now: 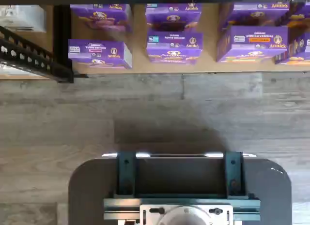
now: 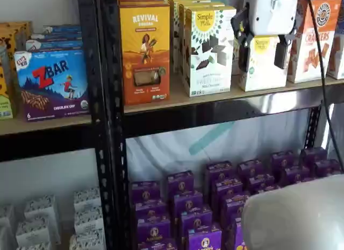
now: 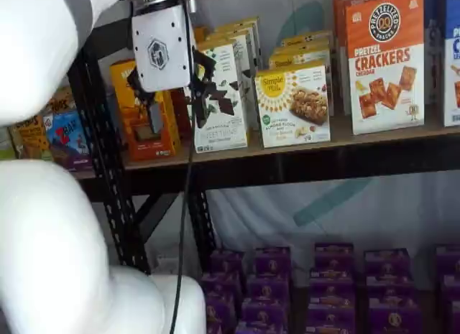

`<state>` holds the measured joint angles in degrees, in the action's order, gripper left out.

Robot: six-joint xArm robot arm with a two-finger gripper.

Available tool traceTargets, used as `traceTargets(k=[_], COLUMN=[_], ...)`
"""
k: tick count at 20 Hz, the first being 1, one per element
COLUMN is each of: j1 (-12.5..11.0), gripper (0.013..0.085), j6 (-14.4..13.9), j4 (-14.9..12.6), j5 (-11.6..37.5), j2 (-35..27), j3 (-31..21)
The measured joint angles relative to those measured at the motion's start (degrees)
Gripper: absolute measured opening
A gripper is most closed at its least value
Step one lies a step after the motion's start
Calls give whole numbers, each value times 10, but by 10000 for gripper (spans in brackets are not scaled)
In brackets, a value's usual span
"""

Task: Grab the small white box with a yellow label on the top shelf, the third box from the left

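Small white box (image 2: 263, 78): short white carton with a yellow sunburst round logo near its top and a small teal mark at its left side. In a shelf view (image 3: 293, 104) I also read grey lettering and a picture of brown cookies on its face. It stands upright at the front edge of the top shelf (image 2: 215, 97), a light tan board over a glossy black beam.

Items on that shelf, left to right, as I see them from the console:
- Orange Revival box (image 2: 145, 51), upright, nearest the left black upright (image 2: 110, 121).
- Tall white box (image 2: 208, 48) with dark cookie shapes, just beside the Revival box.
- The small white box, just beside the tall one and plainly shorter.
- Orange crackers box (image 2: 312, 40), toward the shelf's right end, just beside the small box.

Gripper (image 2: 262, 63): white body, two black fingers set wide, a clear gap between them, holding nothing. In one shelf view the fingers frame the small white box's upper part; in the other the gripper (image 3: 177, 122) hangs before the Revival and tall boxes. I cannot tell how near the fingers are to the carton.

Other stock: a blue Z Bar box (image 2: 52, 83) in the bay left of the upright; purple boxes (image 2: 226, 196) in rows on the low level, also in the wrist view (image 1: 174, 46) beyond grey plank flooring (image 1: 155, 109).
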<state>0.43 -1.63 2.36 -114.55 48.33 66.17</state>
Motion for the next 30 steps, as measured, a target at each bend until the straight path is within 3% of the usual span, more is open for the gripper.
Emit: traceTargets(k=[2, 5, 11, 15, 26, 30], j1=[-22, -28, -27, -46, -165, -190], gripper=[850, 850, 850, 850, 850, 850], j6=[10, 13, 20, 45, 165, 190], j4=[24, 32, 17, 2, 3, 9], j5=[-14, -20, -2, 34, 149, 182], j2=[-8, -11, -8, -10, -83, -104], j3=[6, 9, 4, -5, 3, 9])
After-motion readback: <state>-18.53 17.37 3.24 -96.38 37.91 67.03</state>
